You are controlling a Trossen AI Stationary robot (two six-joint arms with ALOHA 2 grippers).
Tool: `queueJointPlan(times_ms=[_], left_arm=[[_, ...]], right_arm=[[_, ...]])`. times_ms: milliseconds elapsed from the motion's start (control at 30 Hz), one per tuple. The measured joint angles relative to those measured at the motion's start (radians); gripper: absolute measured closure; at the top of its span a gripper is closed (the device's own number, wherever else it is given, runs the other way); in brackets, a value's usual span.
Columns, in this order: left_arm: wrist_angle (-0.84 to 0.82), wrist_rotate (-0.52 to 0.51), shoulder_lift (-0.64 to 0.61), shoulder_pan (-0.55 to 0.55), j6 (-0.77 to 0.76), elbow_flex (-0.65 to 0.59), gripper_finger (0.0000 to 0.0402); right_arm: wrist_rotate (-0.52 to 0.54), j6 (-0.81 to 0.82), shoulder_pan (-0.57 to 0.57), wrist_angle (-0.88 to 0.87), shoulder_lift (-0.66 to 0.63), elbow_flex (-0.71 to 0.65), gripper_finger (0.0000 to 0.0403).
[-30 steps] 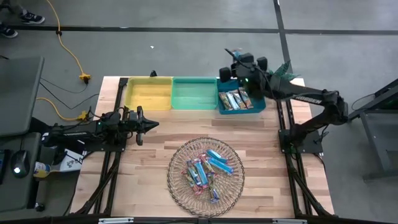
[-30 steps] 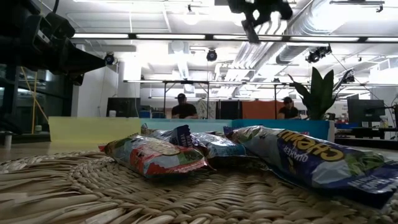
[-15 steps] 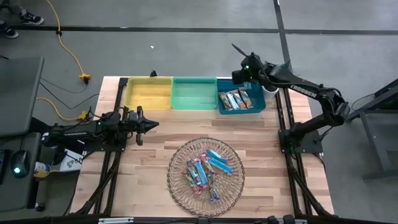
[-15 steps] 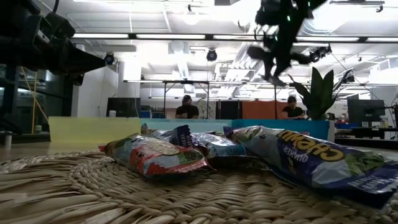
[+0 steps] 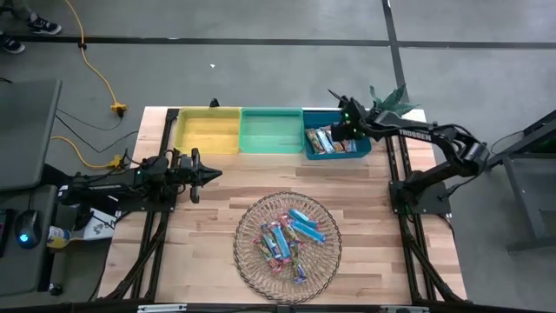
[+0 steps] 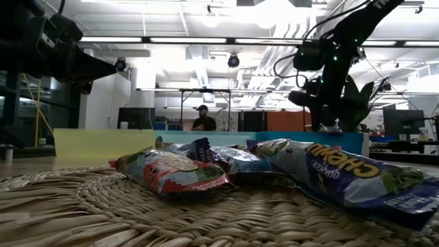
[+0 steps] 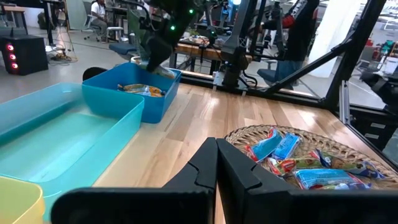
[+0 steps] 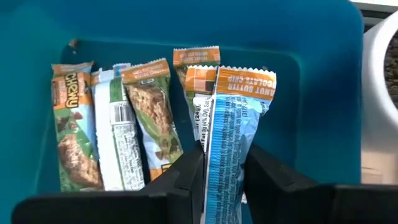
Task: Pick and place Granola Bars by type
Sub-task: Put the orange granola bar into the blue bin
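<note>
I am the robot, seen from above at a pale wooden table (image 5: pixel 226 187). My right claw (image 5: pixel 340 130) is reaching in from the right of the frame and hanging over the blue bin (image 5: pixel 337 154), which is sitting at the top of the table, right of centre. My right fingers (image 8: pixel 186 174) are clenching a tan-orange and blue bar (image 8: pixel 229 137); in my right wrist view it is filling the centre of the frame, standing between the two dark fingers with its orange end toward the bin's far wall. Four or five more orange-topped bars (image 8: pixel 149 112) are lying side by side on the bin's floor, in the left half of that frame.

My left claw (image 5: pixel 207 174) is waiting at the left of the overhead frame, just below the yellow bin (image 5: pixel 207 130), with its fingers (image 7: pixel 233 171) pressed together on nothing. The green bin (image 5: pixel 271 130) is sitting between the yellow one and the blue one, all three in a row touching.

The round wicker basket (image 5: pixel 245 259) is resting at the bottom centre of the overhead frame, well apart from the bins. A loose heap of light blue and pink-red bars (image 5: pixel 287 236) is lying in it. In the low view, the nearest wrappers (image 6: pixel 171 171) are filling the foreground, and a person (image 6: pixel 203 118) is sitting far behind the table.
</note>
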Motion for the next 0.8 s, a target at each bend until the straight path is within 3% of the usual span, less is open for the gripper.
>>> queueJointPlan(times_ms=[400, 800], left_arm=[[0.000, 0.000, 0.000, 0.000, 0.000, 0.000, 0.0401], [0.000, 0.000, 0.000, 0.000, 0.000, 0.000, 0.0401]], right_arm=[[0.014, -0.076, -0.012, 0.148, -0.001, -0.032, 0.0325], [-0.046, -0.108, -0.026, 0.152, -0.001, -0.028, 0.0325]])
